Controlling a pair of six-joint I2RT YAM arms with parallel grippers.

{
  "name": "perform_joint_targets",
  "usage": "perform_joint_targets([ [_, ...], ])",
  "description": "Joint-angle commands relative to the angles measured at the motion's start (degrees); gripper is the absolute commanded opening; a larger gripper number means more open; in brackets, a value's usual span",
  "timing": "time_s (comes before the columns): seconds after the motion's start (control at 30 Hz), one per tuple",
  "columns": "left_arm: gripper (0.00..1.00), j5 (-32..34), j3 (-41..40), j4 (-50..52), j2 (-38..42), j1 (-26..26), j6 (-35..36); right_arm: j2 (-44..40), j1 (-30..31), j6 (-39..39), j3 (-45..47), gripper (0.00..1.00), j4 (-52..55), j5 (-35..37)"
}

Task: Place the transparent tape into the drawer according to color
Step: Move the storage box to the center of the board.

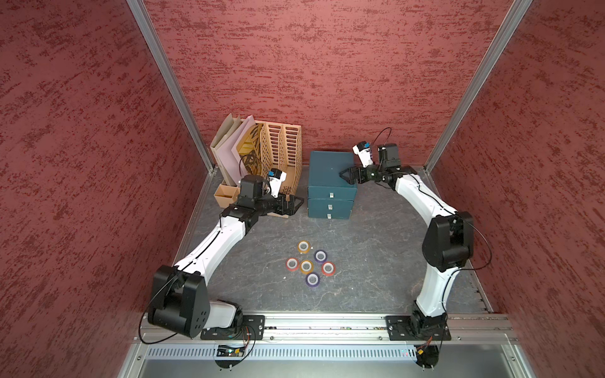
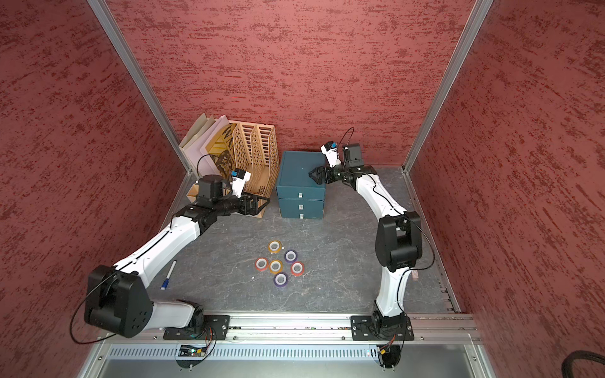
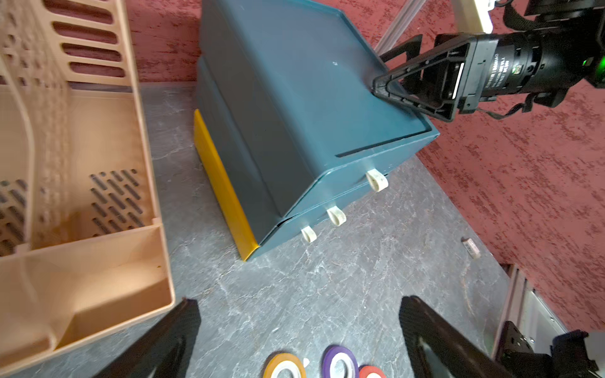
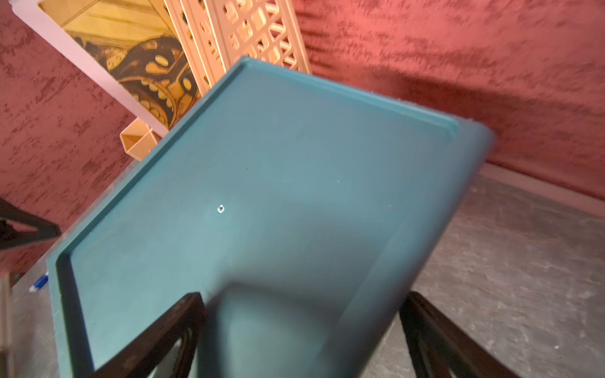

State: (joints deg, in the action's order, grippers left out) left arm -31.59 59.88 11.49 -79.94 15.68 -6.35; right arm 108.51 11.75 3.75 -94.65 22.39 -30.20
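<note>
Six tape rolls [image 1: 306,271] clustered on table [image 1: 376,229], lower centre in both top views. Drawer chest [image 1: 330,170] mid-frame, right of tan organizer [image 1: 281,147], drawers shut. Left gripper [image 1: 297,204] fingers wide, empty, just left of chest. Right gripper [image 1: 343,172] fingers wide, astride chest's top right edge.

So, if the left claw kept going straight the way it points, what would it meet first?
Most likely the dark teal drawer chest. The open left claw points at the chest's side, near the front corner, with only bare tabletop between them. The exact height of contact is unclear.
</note>
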Motion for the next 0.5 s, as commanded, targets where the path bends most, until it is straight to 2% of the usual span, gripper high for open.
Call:
perform_joint_targets([
  [0.0, 1.00, -3.78, 3.42, -3.47, -1.96, 2.18, -2.00, -5.40, 0.76, -1.98, 6.10, 0.98, -1.20, 12.55],
  [0.07, 1.00, -4.07, 4.82, -4.02, -3.27, 3.23, -2.60, -8.72, 0.74, -3.22, 8.49, 0.99, -3.26, 17.30],
  [0.17, 1.00, -4.07, 6.01, -5.12, -4.27, 4.42, -3.23, -12.97, 0.73, -4.21, 10.79, 0.98, -4.22, 20.35],
  [0.47, 1.00, 0.76, 7.50, -8.85, -7.45, 6.40, -1.84, -23.45, 0.82, -9.53, 19.33, 0.99, -5.75, 19.36],
])
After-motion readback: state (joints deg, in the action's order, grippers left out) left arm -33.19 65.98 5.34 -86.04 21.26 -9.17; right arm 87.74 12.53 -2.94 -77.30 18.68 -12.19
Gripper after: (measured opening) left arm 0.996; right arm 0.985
